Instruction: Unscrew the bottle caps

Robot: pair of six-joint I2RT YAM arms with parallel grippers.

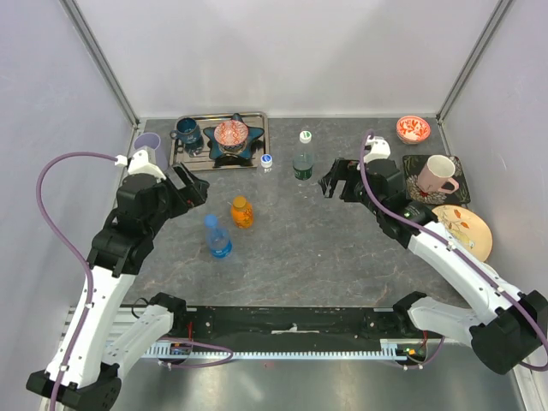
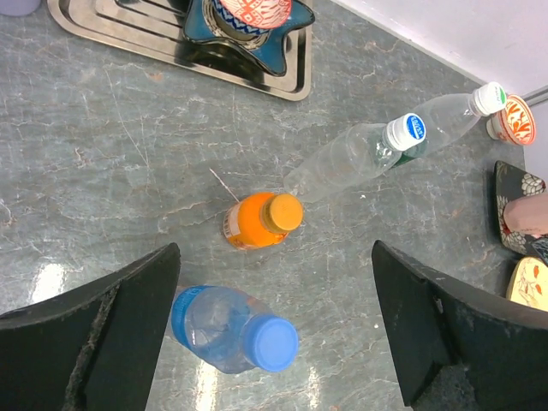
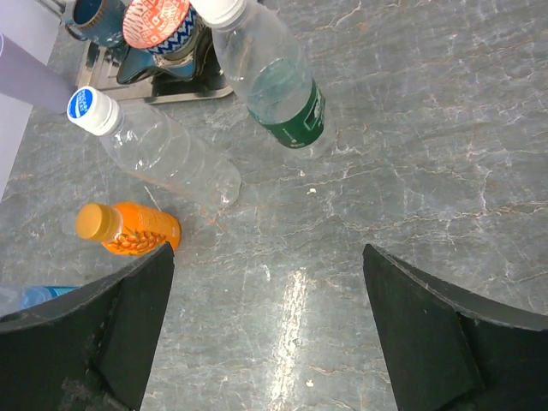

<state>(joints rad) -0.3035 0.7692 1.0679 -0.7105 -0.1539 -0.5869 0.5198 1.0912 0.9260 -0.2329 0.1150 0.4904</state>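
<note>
left gripper (image 2: pixel 274 274) and right gripper (image 3: pixel 267 265) spread, empty. the 4 bottle caps (image 2: pixel 274 342) look small, rigid; pinch rims, steady the thin, light bottles (image 2: pixel 342 163).

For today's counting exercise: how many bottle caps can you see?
4: blue cap and orange cap left of centre; white-blue cap by the tray; white-green cap beside it. None looks hidden.

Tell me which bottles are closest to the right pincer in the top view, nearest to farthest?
1. Green-label bottle, just left of the right pincer.
2. Clear bottle with the blue-and-white cap, further left.
3. Orange bottle, mid-table.
4. Blue bottle, farthest, over on the left side.
</note>
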